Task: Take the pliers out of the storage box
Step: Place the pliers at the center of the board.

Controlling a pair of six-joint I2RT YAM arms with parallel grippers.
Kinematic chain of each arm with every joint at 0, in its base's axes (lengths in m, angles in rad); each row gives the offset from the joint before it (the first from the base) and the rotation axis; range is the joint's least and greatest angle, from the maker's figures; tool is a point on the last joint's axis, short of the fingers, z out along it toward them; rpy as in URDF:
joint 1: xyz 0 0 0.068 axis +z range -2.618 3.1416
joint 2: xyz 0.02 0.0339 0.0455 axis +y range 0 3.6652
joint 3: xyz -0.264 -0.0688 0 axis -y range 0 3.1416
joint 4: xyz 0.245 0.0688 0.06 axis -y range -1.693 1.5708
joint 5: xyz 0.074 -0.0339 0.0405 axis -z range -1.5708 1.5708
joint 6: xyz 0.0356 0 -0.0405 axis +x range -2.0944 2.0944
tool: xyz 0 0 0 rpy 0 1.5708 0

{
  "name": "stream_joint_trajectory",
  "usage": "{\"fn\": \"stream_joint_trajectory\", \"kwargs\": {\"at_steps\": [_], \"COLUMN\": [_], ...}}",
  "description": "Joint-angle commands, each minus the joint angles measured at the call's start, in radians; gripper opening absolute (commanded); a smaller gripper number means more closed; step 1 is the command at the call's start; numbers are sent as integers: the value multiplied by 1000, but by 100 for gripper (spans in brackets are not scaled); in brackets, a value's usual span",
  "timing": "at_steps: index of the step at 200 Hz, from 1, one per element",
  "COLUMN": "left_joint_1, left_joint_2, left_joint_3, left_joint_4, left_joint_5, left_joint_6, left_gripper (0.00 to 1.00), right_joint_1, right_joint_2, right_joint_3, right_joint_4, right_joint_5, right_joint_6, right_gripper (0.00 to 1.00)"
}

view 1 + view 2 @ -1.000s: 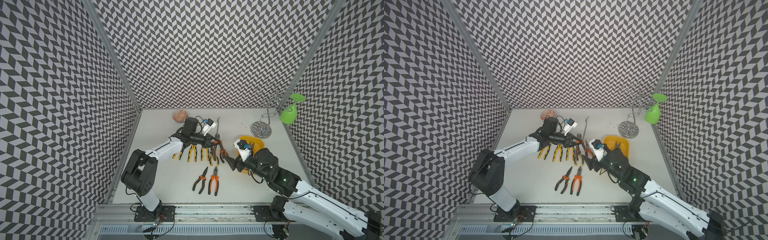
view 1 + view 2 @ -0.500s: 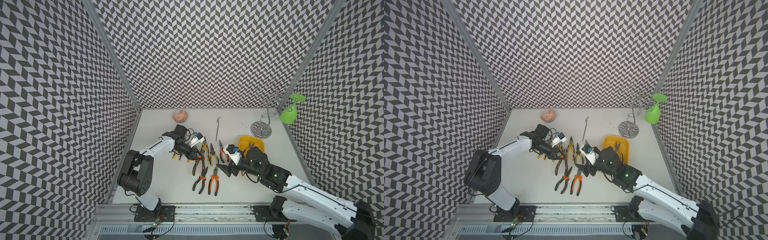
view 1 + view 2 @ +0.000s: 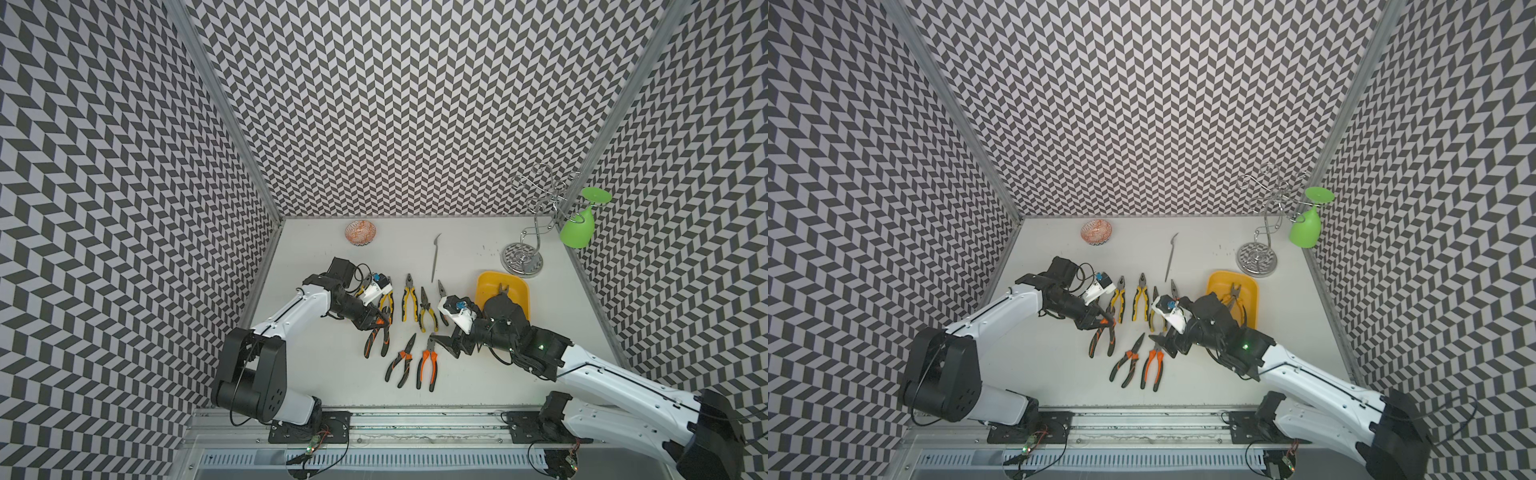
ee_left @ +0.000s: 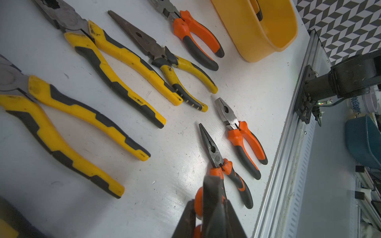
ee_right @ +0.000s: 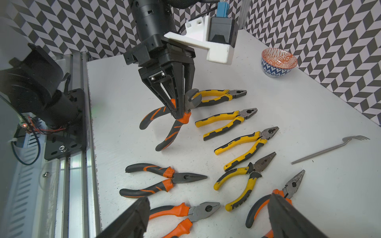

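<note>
I see the left end effector [image 5: 177, 112] pinched narrow on a pair of orange-handled pliers [image 5: 165, 127], gripping it right at the pivot over the left part of the white bench [image 3: 332, 374]. The handles splay down toward the surface, and I can't tell whether their tips touch it.

The right end effector [image 3: 446, 345] hangs high over the bench with its fingers [image 5: 132, 218] spread wide and nothing between them. From overhead it only seems close by the head of an orange combination pair [image 3: 428, 363] lying flat near the front. Just beside that one lies a long-nosed orange pair [image 3: 400, 362].

Farther back, yellow-handled pliers [image 3: 409, 299] lie side by side in a row. Another orange pair [image 5: 292, 185] lies at the row's right end, partly under the right arm.

The yellow box [image 3: 482, 286] sits to the right of the row, near the bench's right edge, and one last pair [image 3: 503, 289] lies inside it.

Toward the back are a patterned bowl [image 3: 360, 232], a fork [image 3: 435, 257] and a wire stand [image 3: 523, 259] with a green glass [image 3: 577, 228] hanging upside down from it.
</note>
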Motion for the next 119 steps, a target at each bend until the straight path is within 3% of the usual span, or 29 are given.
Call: {"fn": "stream_joint_trajectory", "kwargs": {"at_steps": [1, 37, 119], "left_joint_1": [12, 5, 36], "left_joint_2": [55, 209, 415], "left_joint_3": [16, 54, 110], "left_joint_4": [-40, -89, -69], "left_joint_5": [34, 42, -58], "left_joint_6": [60, 77, 5], "left_gripper": [0, 0, 0], "right_joint_1": [5, 5, 1], "right_joint_2": [-7, 0, 14], "right_joint_3": [17, 17, 12], "right_joint_4": [30, 37, 51], "right_joint_5": [-17, -3, 30], "right_joint_6": [-27, -35, -46], "right_gripper": [93, 93, 94]}}
